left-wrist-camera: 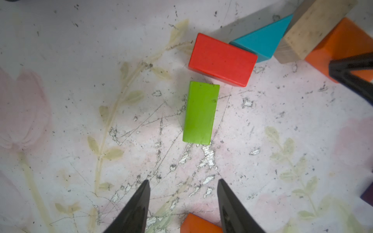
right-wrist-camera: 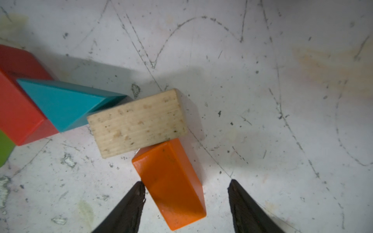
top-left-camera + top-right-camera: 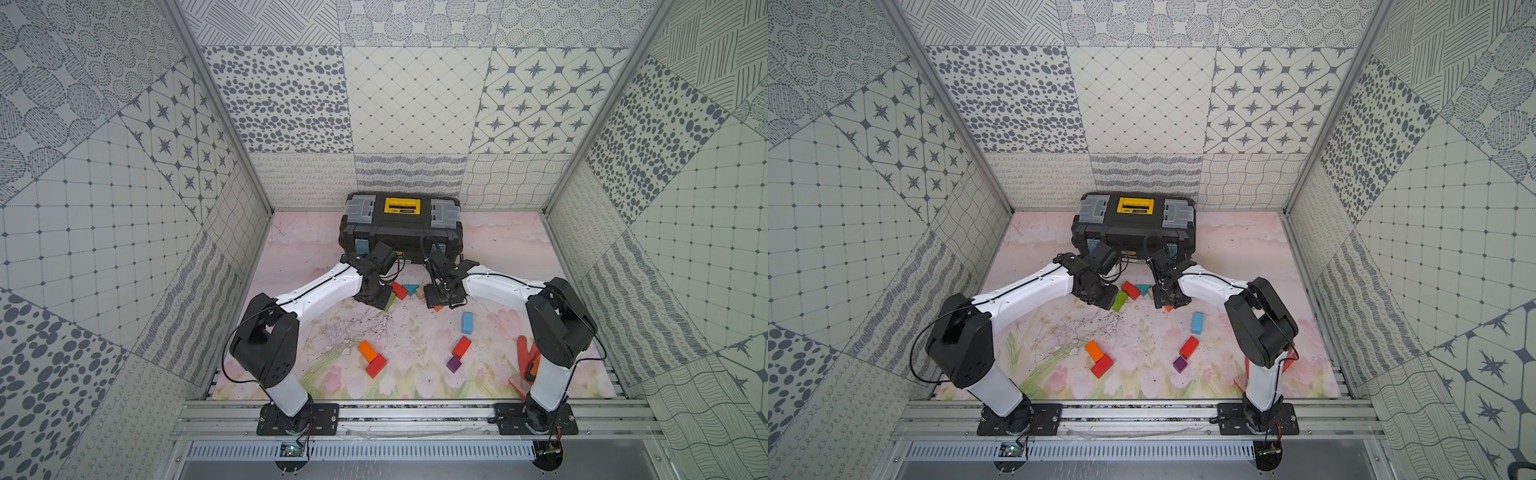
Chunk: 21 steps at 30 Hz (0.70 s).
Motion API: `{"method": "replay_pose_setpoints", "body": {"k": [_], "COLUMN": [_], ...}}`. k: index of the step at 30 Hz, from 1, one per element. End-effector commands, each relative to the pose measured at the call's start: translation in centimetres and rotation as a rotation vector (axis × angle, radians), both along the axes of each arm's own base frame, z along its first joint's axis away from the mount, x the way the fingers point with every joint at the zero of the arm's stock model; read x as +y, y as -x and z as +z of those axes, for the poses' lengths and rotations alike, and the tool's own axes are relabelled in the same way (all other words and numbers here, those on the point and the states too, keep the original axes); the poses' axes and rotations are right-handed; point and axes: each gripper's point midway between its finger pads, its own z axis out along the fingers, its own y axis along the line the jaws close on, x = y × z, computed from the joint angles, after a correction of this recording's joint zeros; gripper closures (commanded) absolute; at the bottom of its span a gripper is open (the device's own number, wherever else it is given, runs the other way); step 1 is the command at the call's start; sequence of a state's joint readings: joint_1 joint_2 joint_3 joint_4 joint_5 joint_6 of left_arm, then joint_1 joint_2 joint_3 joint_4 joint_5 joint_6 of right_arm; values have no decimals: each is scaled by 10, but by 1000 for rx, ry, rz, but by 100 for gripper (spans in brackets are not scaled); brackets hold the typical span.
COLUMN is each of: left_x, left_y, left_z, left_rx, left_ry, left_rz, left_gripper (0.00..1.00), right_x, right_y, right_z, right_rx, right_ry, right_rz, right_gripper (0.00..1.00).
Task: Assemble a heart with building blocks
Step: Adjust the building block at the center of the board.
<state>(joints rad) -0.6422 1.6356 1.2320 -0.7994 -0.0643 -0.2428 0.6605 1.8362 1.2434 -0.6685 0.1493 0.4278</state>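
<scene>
Here the green block (image 1: pixel 200 113) lies with its long axis roughly near-far, ahead of the empty, parted left gripper (image 1: pixel 184 181); the right gripper (image 2: pixel 186 181), jaws apart, straddles the orange block (image 2: pixel 167 171).

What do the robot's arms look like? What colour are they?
The left arm and right arm have smooth white shells and chunky black joints. Thin black cables loop along them. The left gripper and right gripper each end in two pointed black fingers.
</scene>
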Motion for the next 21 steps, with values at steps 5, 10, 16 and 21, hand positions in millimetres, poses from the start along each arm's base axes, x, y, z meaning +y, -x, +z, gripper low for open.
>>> {"method": "replay_pose_setpoints", "body": {"k": [5, 10, 16, 21], "left_x": [8, 8, 9, 11], "left_y": [22, 23, 23, 24], "left_z": [6, 8, 9, 9], "left_rx": [32, 34, 30, 25], "left_ry": [39, 46, 42, 41], "left_rz": [70, 77, 78, 78], "left_gripper": [46, 46, 46, 46], "right_x": [0, -2, 5, 2], "right_y": [-11, -11, -11, -14], "right_z": [2, -1, -4, -4], "right_rx": [-30, -29, -20, -27], "right_ry": [11, 19, -5, 2], "right_rz": [-6, -10, 8, -8], "right_gripper": [33, 33, 33, 33]}}
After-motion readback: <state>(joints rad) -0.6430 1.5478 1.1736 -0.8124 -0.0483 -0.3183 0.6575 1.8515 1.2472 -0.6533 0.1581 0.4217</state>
